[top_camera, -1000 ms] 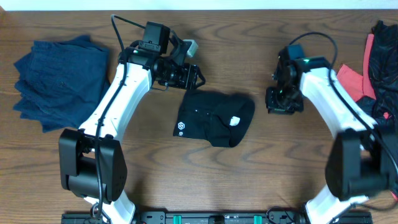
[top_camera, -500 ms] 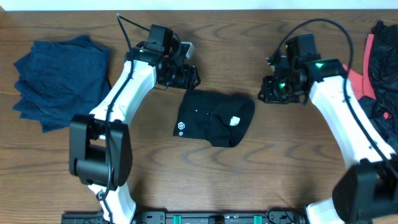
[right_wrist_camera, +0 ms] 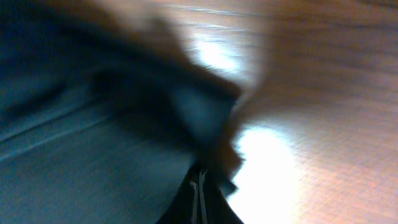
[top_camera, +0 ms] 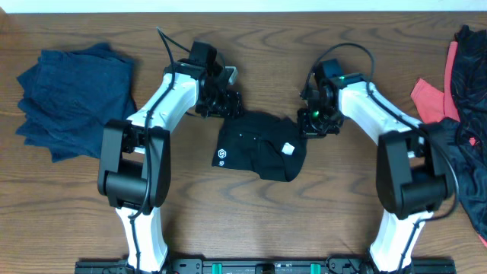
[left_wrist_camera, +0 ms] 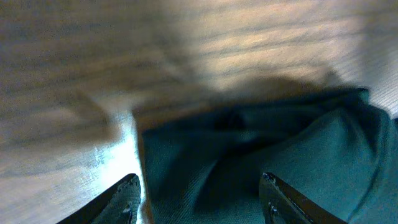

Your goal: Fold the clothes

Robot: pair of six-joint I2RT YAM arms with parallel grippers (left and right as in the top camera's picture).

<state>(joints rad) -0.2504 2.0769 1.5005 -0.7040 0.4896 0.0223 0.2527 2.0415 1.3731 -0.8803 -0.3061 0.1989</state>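
Over the garment's back-left corner: left gripper, jaws wide, fingers straddling the dark cloth edge, nothing pinched.
At the back-right corner: right gripper, touching or just above the cloth. The wrist view is too blurred to tell whether it is wide or closed, or whether it holds any cloth.
Garment: black, at table centre between the two arms, lying as a compact, part-folded bundle. White logo at front-left, small white tag toward the right.
Handling: judged light, soft and limp. No stiffness, so it should sag and drape when lifted. Smooth-looking knit, so layers could slide over each other. Not fragile.
Where to grip: likely the two back corners, one per gripper, pinching all layers at the edge; a hold mid-panel would just bunch it.
Risk: catching only the top layer would let the bundle open up, and uneven pulls would skew the fold.
Other clothes: navy pile far left; coral-red piece and another black piece far right. All are well apart from both grippers.
Surface: wood table.
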